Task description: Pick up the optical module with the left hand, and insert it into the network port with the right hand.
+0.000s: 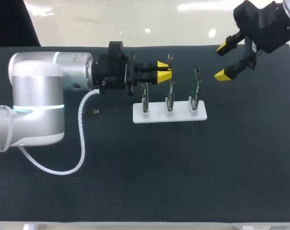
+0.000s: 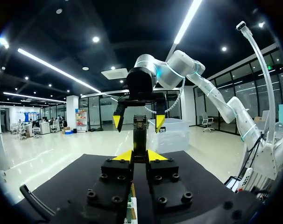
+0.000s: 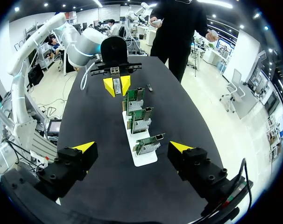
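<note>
Grasps the optical module [image 2: 140, 133] in the left tool [image 1: 164, 71], pinched from two sides between the yellow tips and poking out ahead of them. Has it raised off the dark bench [image 1: 145, 182], with the left arm [image 1: 39, 96] stretched in from the left side and the tool close to the tops of the left and middle cards in the head view.

Holds the right tool [image 1: 228, 61] released, yellow tips wide apart with nothing between them, up near the far right corner of the bench and well apart from the module. Points the two tools toward each other. In the left wrist view, lines the module up against the spread fingers of the right tool beyond.

On the bench, a white holder [image 1: 169, 115] with three green network cards upright in a row: left card [image 1: 145, 96], middle card [image 1: 170, 93], right card [image 1: 196, 88], each in its own slot and apart from its neighbours. Ports too small to make out from above.

Left of the holder, near the coiled white cable [image 1: 79, 125] of the left arm, a small part [image 1: 92, 112] lying flat on the bench.
</note>
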